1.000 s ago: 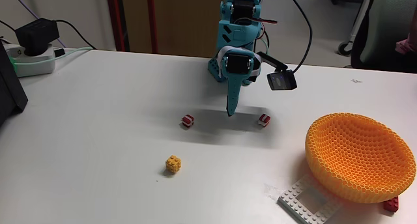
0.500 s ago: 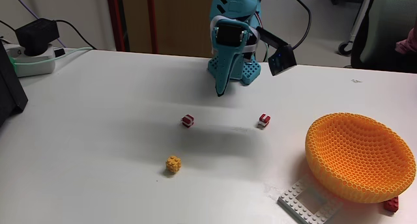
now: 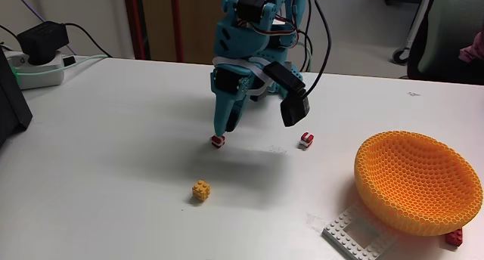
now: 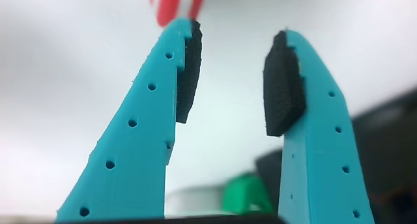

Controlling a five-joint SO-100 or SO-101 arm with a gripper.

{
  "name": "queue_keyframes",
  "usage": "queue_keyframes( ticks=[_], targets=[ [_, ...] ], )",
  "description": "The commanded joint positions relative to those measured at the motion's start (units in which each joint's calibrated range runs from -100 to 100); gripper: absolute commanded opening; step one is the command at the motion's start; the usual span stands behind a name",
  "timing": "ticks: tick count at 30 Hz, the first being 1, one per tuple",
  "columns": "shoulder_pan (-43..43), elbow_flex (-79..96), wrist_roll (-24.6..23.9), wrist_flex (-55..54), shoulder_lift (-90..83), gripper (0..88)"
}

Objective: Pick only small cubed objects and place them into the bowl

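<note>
Swinging left and down from the far side of the table, my gripper (image 3: 220,131) now hangs just above the left red-and-white cube (image 3: 218,140), jaws spread with nothing between them. In the wrist view that cube (image 4: 176,4) sits beyond my left fingertip. Second striped cube (image 3: 305,140) lies right; yellow cube (image 3: 201,190) nearer; bowl (image 3: 418,182) far right.

- In the wrist view, a red-and-white striped little cube (image 4: 174,4) is blurred and cut off by the top edge, partly behind a teal claw finger (image 4: 140,126).
- In the fixed view, the large orange honeycomb plastic bowl (image 3: 420,181) covers parts of a flat white studded plate (image 3: 354,231) and a flat red brick (image 3: 455,238).
</note>
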Motion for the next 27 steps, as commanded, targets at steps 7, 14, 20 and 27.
queue_keyframes(
  ticks=[7, 14, 20, 27],
  targets=[
    [4.7, -7.3, -1.5, 0.1, 11.3, 22.3],
    [5.3, -7.5, -1.6, -0.9, 14.7, 22.4],
    [5.2, -7.3, -1.0, -2.2, 16.7, 19.6],
    [6.0, -6.9, 0.0, -4.0, 18.5, 14.4]
  ],
)
